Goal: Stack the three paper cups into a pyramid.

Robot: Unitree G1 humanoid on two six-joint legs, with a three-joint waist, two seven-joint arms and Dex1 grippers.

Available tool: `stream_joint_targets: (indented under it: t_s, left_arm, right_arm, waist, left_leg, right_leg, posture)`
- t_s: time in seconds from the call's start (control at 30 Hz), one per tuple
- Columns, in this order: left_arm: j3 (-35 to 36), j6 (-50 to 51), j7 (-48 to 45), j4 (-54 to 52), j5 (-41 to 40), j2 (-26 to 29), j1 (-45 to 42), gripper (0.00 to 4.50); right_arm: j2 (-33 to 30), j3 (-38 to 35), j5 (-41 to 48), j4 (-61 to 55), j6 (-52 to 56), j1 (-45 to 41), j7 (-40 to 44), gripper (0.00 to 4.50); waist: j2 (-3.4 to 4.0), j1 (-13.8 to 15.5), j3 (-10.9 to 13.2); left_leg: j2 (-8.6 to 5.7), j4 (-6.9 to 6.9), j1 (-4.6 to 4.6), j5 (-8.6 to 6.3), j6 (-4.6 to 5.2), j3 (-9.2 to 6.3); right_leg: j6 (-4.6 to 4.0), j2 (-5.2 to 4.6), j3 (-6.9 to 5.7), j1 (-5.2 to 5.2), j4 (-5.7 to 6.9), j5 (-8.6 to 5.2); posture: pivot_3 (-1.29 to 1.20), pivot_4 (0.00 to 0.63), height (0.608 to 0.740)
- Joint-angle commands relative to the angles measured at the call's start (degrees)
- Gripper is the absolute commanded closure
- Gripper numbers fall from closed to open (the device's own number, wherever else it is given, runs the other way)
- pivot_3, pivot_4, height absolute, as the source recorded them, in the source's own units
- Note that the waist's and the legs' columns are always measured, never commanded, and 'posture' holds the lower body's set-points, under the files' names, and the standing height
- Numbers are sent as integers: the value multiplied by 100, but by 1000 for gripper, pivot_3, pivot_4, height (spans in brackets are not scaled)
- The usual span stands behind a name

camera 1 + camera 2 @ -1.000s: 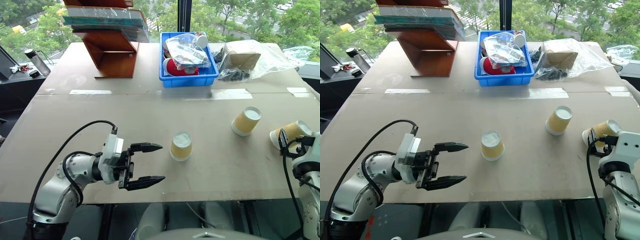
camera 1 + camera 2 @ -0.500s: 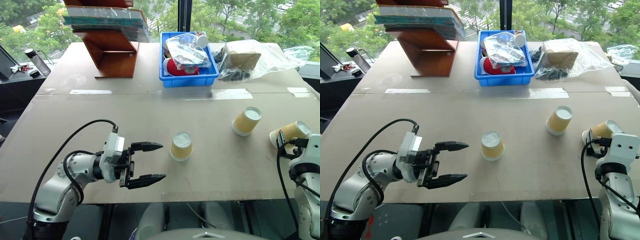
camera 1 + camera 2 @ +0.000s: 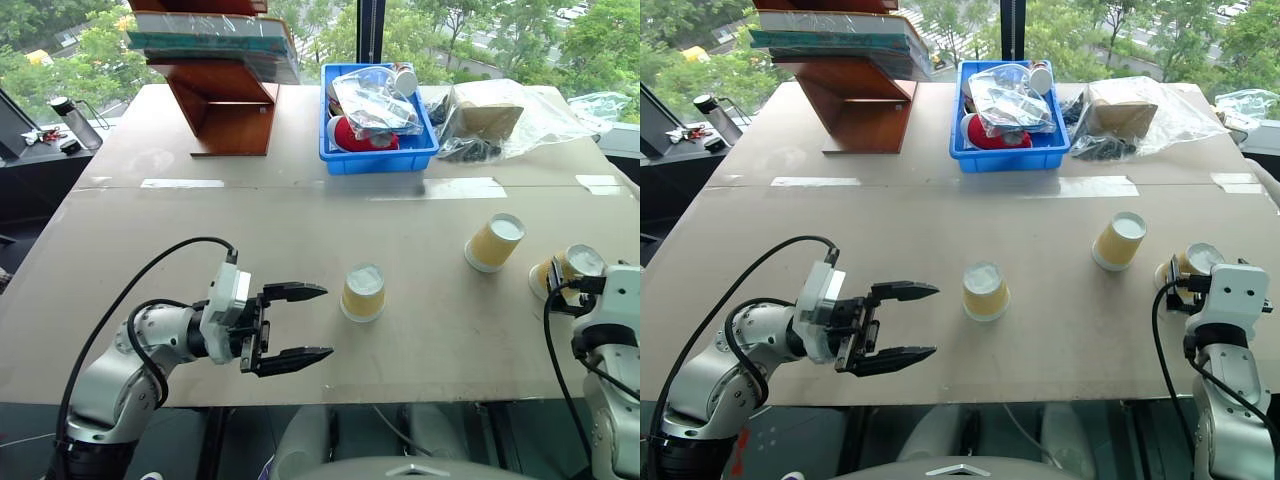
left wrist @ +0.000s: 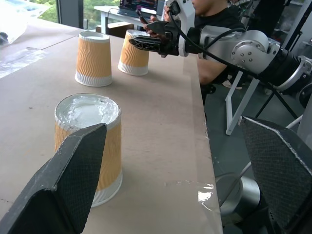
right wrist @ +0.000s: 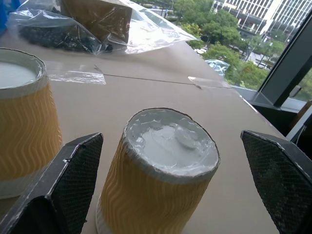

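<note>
Three yellow-tan ribbed paper cups stand upside down on the brown table (image 3: 200, 230), white bases up. The middle cup (image 3: 362, 292) is just right of my left gripper (image 3: 305, 322), which is open and level, pointing at it; it looms between the fingers in the left wrist view (image 4: 90, 146). A second cup (image 3: 494, 241) stands further right. The third cup (image 3: 565, 270) is at the right edge between the fingers of my right gripper (image 3: 1185, 282), which is open with gaps on both sides (image 5: 168, 146).
A blue bin (image 3: 378, 155) of wrapped items, a wooden rack (image 3: 225, 100) with books and a plastic bag (image 3: 500, 115) over a box line the table's back. The front edge runs just below both grippers. A seated person (image 4: 214, 19) is beyond the table's right end.
The third cup, tilted on its side a second ago, now stands upside down between the right gripper's fingers. The left arm has stayed still.
</note>
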Motion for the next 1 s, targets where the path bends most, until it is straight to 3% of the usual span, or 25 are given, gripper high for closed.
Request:
stream_joint_targets:
  t_s: [0.03,0.33,0.73,0.83,0.97,1.0]
  left_arm:
    - [-26,24,60,-271,-154,5,-39,38]
    - [28,79,136,-354,-209,35,-21,38]
    - [74,119,222,-438,-277,66,-13,38]
    - [75,104,226,-437,-274,65,13,0]
    - [75,63,218,-405,-246,48,48,0]
    - [71,54,221,-395,-238,40,45,0]
  right_arm:
    - [25,-190,154,-136,129,-170,-83,0]
    - [91,-533,680,265,481,-559,-70,0]
    - [5,-629,896,876,177,-583,72,0]
    - [-8,-621,913,901,129,-601,76,896]
    - [-125,-522,837,846,98,-603,150,2602]
    - [-166,-498,815,829,95,-591,179,2602]
  waist:
    - [0,-2,0]
    - [1,5,1]
    - [10,-1,6]
    - [10,-1,6]
    - [11,-2,7]
    - [11,0,7]
  left_leg:
    - [0,0,0,0,0,0]
    - [-1,-1,-1,1,-1,0]
    - [0,-4,-1,0,0,0]
    - [-1,-4,-1,0,-1,1]
    - [-1,-4,-1,0,-1,1]
    - [-1,-4,-1,0,-1,1]
  right_leg:
    - [0,0,0,0,0,0]
    - [0,0,-1,0,-2,0]
    - [0,0,0,-1,-3,0]
    - [0,0,0,-1,-3,0]
    - [0,0,0,-1,-3,0]
    - [0,0,0,-1,-3,0]
  posture:
    - [0,150,740]
    - [0,150,740]
    - [0,150,740]
    - [0,150,740]
    - [0,150,740]
    - [0,150,740]
